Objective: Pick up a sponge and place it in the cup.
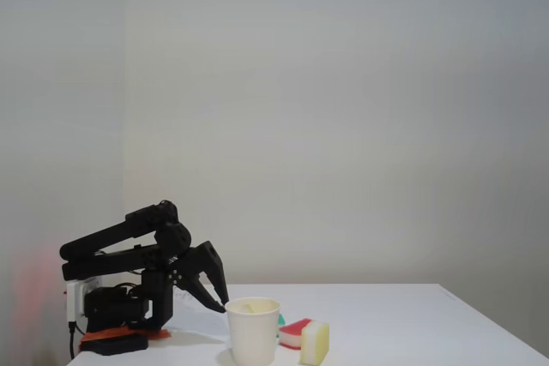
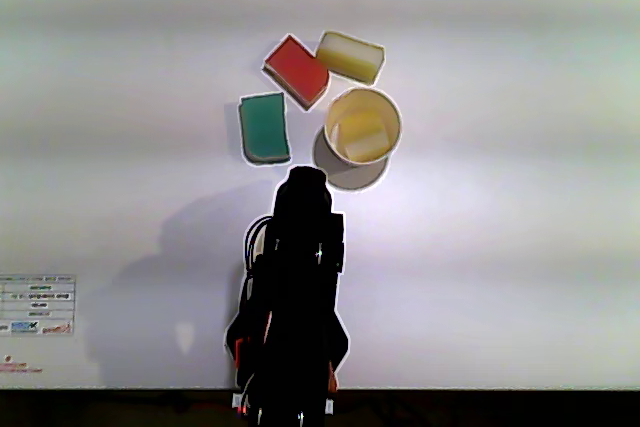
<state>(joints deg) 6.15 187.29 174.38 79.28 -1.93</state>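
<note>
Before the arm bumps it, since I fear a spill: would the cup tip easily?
Probably yes. The white paper cup looks light and tapers to a narrow base, holding just one yellow sponge. The gripper sits close by its rim, so a high nudge could likely topple it.

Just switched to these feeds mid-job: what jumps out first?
The white paper cup stands near the middle of the table with a yellow sponge already lying inside it. Three more sponges cluster beside it in the top-down view: red, yellow and green. The black arm sits folded low to the left of the cup, its gripper pointing down near the rim.
</note>
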